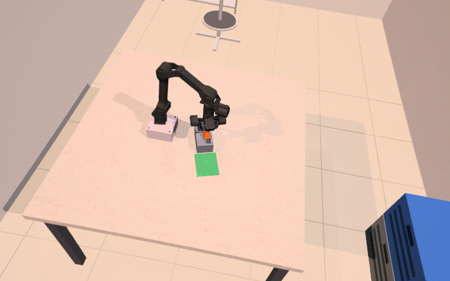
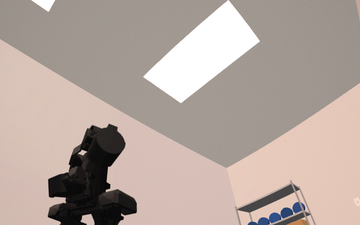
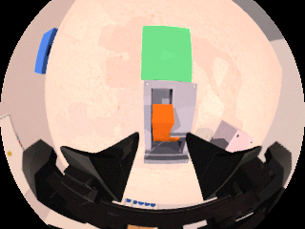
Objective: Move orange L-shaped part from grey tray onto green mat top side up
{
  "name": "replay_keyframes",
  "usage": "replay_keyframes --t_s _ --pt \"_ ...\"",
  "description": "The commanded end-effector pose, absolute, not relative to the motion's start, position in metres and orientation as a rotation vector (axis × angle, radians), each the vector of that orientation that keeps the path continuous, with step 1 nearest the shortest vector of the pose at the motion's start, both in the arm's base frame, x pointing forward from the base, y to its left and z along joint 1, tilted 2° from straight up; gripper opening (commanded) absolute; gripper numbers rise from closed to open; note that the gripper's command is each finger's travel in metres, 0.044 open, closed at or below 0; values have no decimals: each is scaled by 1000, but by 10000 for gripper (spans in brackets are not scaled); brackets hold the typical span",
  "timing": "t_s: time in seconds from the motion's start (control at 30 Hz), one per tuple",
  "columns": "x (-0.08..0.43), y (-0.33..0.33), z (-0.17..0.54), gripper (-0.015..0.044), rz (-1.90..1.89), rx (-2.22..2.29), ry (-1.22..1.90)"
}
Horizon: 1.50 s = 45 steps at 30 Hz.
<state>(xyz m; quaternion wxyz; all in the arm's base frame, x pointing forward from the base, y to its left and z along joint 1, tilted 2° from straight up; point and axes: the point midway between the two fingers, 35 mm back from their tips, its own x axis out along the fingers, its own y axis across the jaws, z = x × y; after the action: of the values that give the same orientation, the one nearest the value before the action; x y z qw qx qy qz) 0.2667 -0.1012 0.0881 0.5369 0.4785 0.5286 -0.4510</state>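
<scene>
The grey tray [image 1: 204, 148] [image 3: 187, 102] sits beside the green mat [image 1: 206, 165] [image 3: 167, 52]. The orange L-shaped part [image 1: 206, 134] [image 3: 163, 114] is tipped in the tray's pocket. Its end toward the mat stands raised, and dark open pocket shows beyond it. Its L-shaped end lies lower, away from the mat. My gripper [image 3: 163, 135] is open and empty above the tray, with one finger on each side of the part in the wrist view. In the top view the wrist hides the tray's far end and the fingertips. The exterior view cuts the fingertips off.
The arm's pale base box [image 1: 160, 133] [image 3: 233, 135] stands on the table [image 1: 150, 195] to one side of the tray. A blue cabinet [image 1: 440, 229] [image 3: 45, 52] stands off the table. A shelf [image 2: 271, 196] and a round stool [image 1: 213, 20] are farther away.
</scene>
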Motion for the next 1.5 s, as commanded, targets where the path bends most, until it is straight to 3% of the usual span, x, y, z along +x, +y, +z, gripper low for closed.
replay_keyframes --t_s 0.0,1.07,1.23,1.47 --pt "267 -101 83 280 -1078 1142 1256" --pt "268 -100 37 280 -1078 1142 1256" --pt "269 -101 41 149 -1073 1141 1253" --pt "269 -101 41 102 -1073 1141 1253"
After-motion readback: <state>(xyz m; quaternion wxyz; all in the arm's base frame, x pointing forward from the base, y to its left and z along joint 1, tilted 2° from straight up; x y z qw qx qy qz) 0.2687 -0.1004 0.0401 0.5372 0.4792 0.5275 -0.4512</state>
